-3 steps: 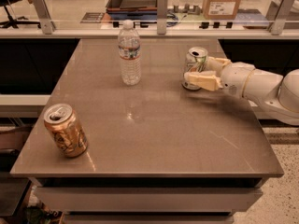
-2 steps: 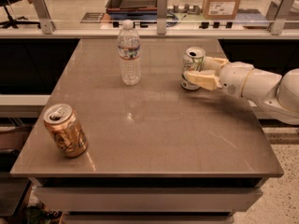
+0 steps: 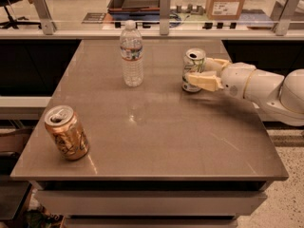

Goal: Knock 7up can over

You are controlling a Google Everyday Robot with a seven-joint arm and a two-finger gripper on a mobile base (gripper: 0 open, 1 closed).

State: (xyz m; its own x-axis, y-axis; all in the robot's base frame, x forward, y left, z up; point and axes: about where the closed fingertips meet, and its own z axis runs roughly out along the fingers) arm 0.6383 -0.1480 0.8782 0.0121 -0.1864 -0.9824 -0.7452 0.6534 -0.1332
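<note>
The 7up can (image 3: 193, 65), white and green with a silver top, stands at the table's right rear, upright or leaning very slightly. My gripper (image 3: 197, 73) reaches in from the right on a white arm (image 3: 266, 87). It is closed, with the can's right side between its cream fingers. The near finger (image 3: 205, 82) lies across the can's lower front. The far finger (image 3: 216, 63) sits behind its right side. Whether they press on the can I cannot tell.
A clear plastic water bottle (image 3: 131, 53) stands left of the 7up can at the rear centre. An orange-brown can (image 3: 66, 133) stands tilted near the front left corner. The brown table (image 3: 156, 132) ends at a glass rail (image 3: 164, 26) at the back.
My gripper has moved a little left, and the 7up can has shifted slightly left with it. The bottle and the orange-brown can have not moved.
</note>
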